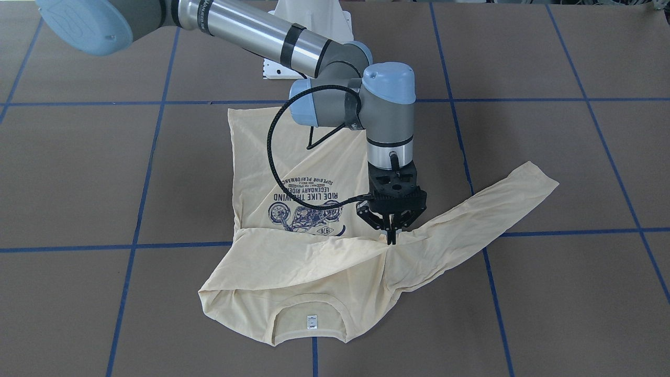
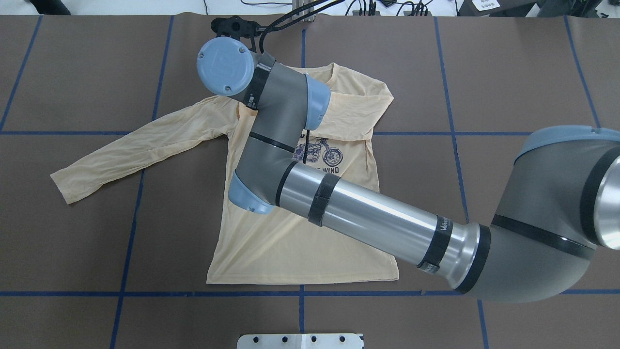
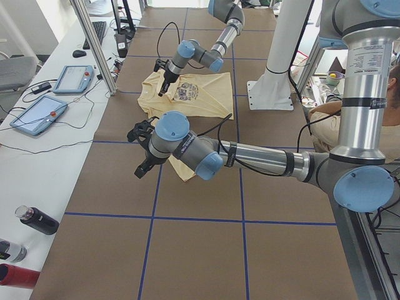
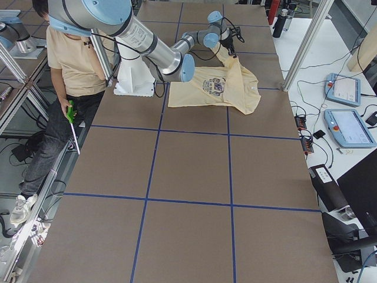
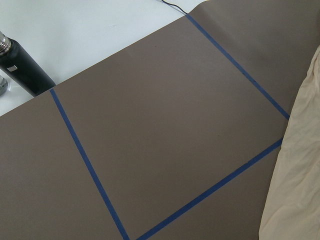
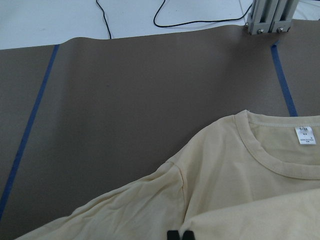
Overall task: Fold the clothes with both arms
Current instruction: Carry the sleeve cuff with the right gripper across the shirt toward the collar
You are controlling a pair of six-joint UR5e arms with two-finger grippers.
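Cream T-shirt (image 1: 314,272) on desk (image 1: 78,183), collar nearest; right end effector (image 1: 391,238) pinched closed on fabric at sleeve base; left end effector (image 3: 141,169) state: cannot tell.

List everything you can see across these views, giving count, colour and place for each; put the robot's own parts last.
table: one, brown with blue tape grid.
T-shirt: one, cream-yellow with navy print, mid-table, one sleeve folded across it, one stretched out.
pendants: two, grey-blue, on the white side bench.
black bottle: one, same bench.
person: one, tan top, beside the pedestal.
pedestal: one, white, at the table's edge.
right arm: one, grey with blue caps, over the T-shirt.
right gripper: one, black, shut on the T-shirt.
left arm: one, same colours, beside the outstretched sleeve.
left gripper: one, black, open or shut unclear.
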